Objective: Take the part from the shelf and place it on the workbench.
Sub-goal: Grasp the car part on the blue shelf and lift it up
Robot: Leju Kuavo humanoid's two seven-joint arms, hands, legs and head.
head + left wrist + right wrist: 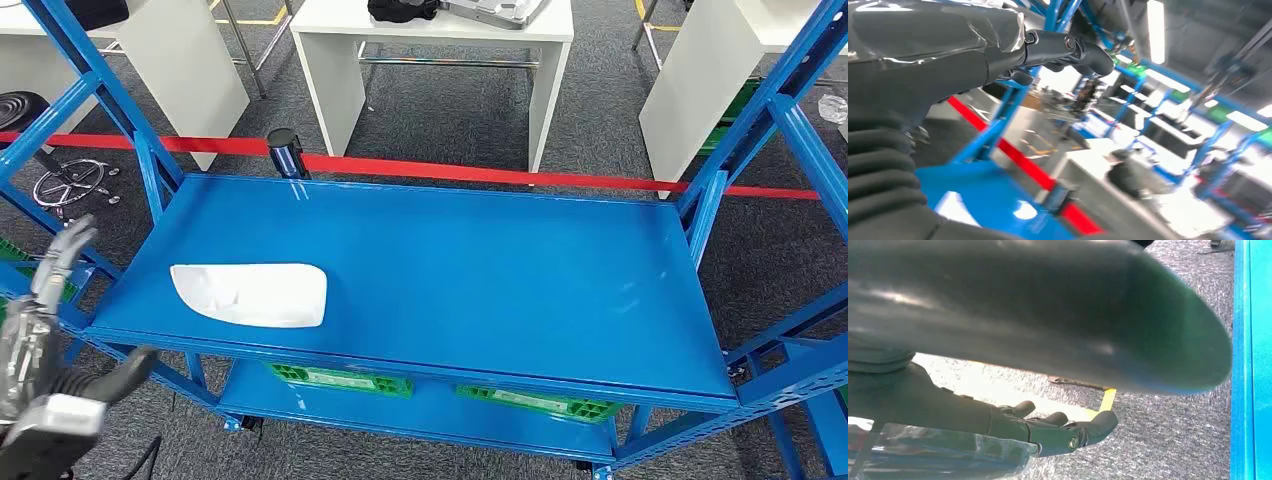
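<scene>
While I watched from the head camera, my left hand point(40, 330) hung nearest to me at the lower left, outside the blue shelf point(480, 270), its fingers point(62, 255) spread apart and holding nothing. In the right wrist camera, my right hand point(1048, 432) hung over grey carpet point(1168, 440) with its fingers loosely extended and empty.

Just beyond the left hand, the white part point(252, 294) lay flat on the shelf's top deck, near the front left corner. Its long axis ran along the front edge; the rounded, narrower end pointed left, toward my left hand, and the broader end pointed right. I could read no writing or brand on it.

Under the deck, green crates point(340, 379) sat on the lower level. Behind the shelf, a red tape line point(480, 173) crossed the floor, and a white table point(430, 60) stood farther back.
</scene>
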